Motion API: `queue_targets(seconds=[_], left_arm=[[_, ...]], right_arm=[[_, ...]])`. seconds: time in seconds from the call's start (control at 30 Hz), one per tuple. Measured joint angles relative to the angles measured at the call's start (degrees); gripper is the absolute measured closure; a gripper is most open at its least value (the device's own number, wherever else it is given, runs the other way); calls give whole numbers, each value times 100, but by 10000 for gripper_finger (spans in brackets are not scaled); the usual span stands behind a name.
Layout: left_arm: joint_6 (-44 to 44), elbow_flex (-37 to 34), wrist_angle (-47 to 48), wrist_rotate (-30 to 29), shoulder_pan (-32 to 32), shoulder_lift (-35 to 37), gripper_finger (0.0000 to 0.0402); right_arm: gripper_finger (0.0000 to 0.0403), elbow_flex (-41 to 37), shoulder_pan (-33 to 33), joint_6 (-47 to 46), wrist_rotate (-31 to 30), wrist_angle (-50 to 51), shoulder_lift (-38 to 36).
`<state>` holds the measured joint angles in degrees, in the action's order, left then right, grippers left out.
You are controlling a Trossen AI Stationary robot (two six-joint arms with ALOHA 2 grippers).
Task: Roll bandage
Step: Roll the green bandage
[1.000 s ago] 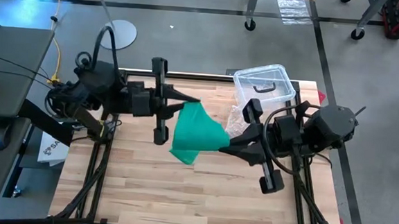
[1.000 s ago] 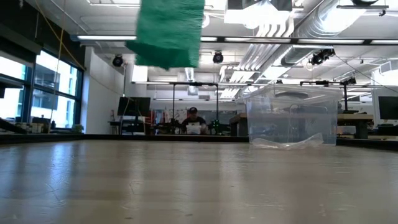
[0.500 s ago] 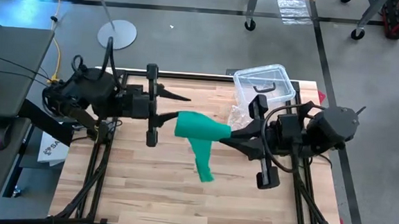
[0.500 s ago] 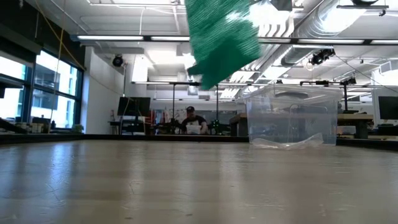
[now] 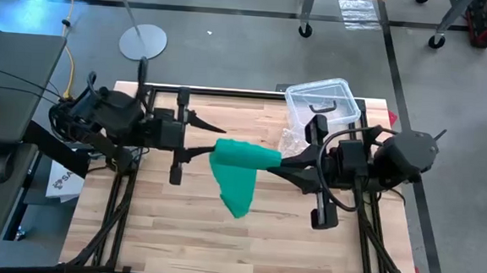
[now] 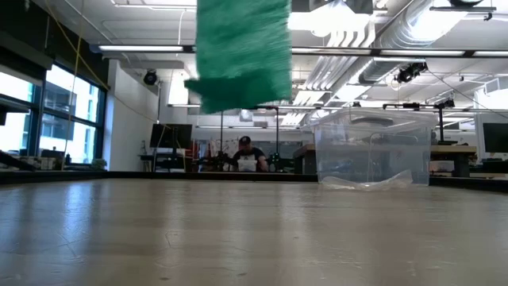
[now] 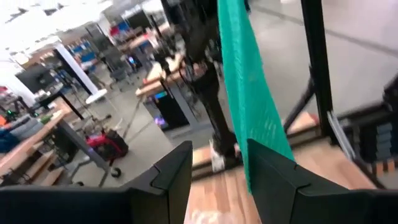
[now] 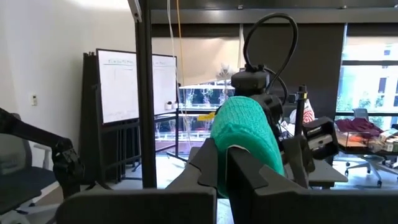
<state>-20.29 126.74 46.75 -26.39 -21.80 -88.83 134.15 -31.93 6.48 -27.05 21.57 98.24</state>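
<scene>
The green bandage (image 5: 237, 172) hangs in the air over the middle of the table, and its lower end (image 6: 234, 95) is well clear of the wood. My right gripper (image 5: 277, 162) is shut on its upper end. From the table's left, my left gripper (image 5: 212, 136) stands open just beside the bandage's left edge. There is nothing between its fingers (image 7: 180, 168). In the left wrist view the bandage (image 7: 249, 106) hangs just beyond them. My right gripper pinches the bandage's upper end (image 8: 244, 134) between its two fingers, and the cloth bunches into a rounded lump right at them. The fingers come about level from the table's right. The rest of the strip hangs slack below them, lifted clear of the table.
A clear plastic box (image 5: 322, 103) with a black handle stands at the table's far right, also in the low view (image 6: 373, 147). A crinkly clear bag (image 5: 290, 141) lies beside it. A person (image 6: 248, 155) sits far back in the room. Bare wood lies near the front edge.
My left gripper has opened, let go of the bandage and drawn back toward the table's left edge. The freed end has dropped and swung. The strip, which was spread between both grippers, now hangs from my right gripper alone.
</scene>
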Motion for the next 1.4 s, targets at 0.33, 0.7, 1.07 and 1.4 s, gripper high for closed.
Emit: queue_targets(seconds=[0.33, 0.7, 1.07, 1.4], left_arm=[[-416, 0, -963, 591, 137, -16, 226], [-221, -2, -1048, 185, -233, 183, 151], [811, -2, -1951, 183, -500, -37, 213], [3948, -2, -2041, 1356, 185, -31, 233]], right_arm=[[402, 2, -1, -50, 11, 23, -9], [402, 2, -256, 244, -715, 121, -118], [402, 4, -232, 31, -1032, 591, -203], [402, 4, -169, -13, -935, 820, -203]])
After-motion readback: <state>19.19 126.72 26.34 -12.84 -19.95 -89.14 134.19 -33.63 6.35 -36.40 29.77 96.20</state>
